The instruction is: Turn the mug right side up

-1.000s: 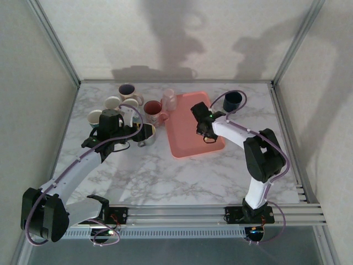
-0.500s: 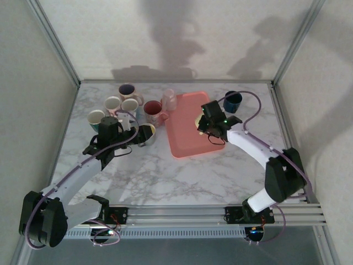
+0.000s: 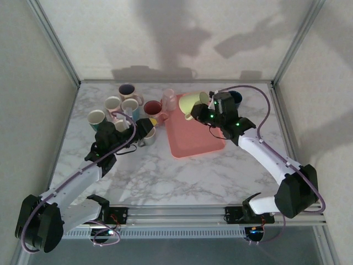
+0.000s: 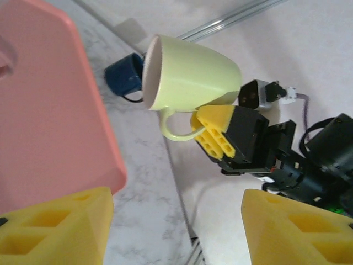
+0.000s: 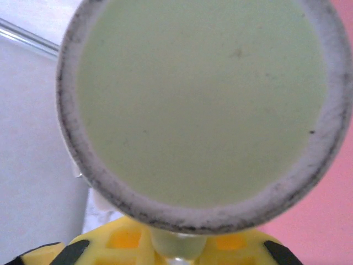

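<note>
The mug (image 3: 193, 103) hung on its side above the far end of the tray (image 3: 190, 142), its axis near level, mouth facing left and base toward the right gripper (image 3: 207, 114), which clamped its handle from beneath. The left gripper (image 3: 144, 129) gaped wide, empty.

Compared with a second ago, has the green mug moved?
Yes. The green mug, held by the right gripper, has risen from the middle of the pink tray toward its far edge, now tipped sideways.

Smooth glazed ceramic mug (image 4: 190, 75), matt pink plastic tray (image 3: 190, 144), polished marble table (image 3: 182, 176)
</note>
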Controlling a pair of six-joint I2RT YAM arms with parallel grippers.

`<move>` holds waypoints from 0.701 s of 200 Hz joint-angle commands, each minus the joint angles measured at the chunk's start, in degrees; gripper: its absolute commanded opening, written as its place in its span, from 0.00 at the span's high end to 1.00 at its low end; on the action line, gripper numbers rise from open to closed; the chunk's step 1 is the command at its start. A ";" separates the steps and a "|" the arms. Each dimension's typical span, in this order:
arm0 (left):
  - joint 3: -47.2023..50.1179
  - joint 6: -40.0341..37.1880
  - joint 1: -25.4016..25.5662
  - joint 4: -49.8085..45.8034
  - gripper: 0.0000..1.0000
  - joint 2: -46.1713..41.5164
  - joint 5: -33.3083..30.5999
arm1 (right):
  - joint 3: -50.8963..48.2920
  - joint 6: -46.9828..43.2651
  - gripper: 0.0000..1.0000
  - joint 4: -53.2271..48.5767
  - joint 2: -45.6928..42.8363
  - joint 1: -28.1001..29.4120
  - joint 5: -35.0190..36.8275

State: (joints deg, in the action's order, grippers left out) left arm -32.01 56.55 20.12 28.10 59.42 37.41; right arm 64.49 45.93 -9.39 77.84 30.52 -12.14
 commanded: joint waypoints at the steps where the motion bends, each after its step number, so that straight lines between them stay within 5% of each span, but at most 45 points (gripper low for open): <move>1: 0.53 4.71 0.72 6.63 0.36 -1.55 -1.44 | 1.90 1.27 1.00 10.92 -3.61 -0.13 -5.03; 76: 1.60 12.27 2.59 19.50 0.33 1.02 -0.27 | 1.52 6.81 1.00 21.97 -5.39 0.02 -14.88; 140: 1.36 17.07 5.14 30.83 0.43 4.83 -0.47 | 1.72 10.52 1.00 27.10 -4.71 1.68 -18.86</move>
State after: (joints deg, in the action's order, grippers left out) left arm -30.83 70.98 24.12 50.17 63.16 36.49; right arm 64.49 54.98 7.73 75.31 31.07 -27.51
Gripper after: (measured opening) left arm 0.593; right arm 0.165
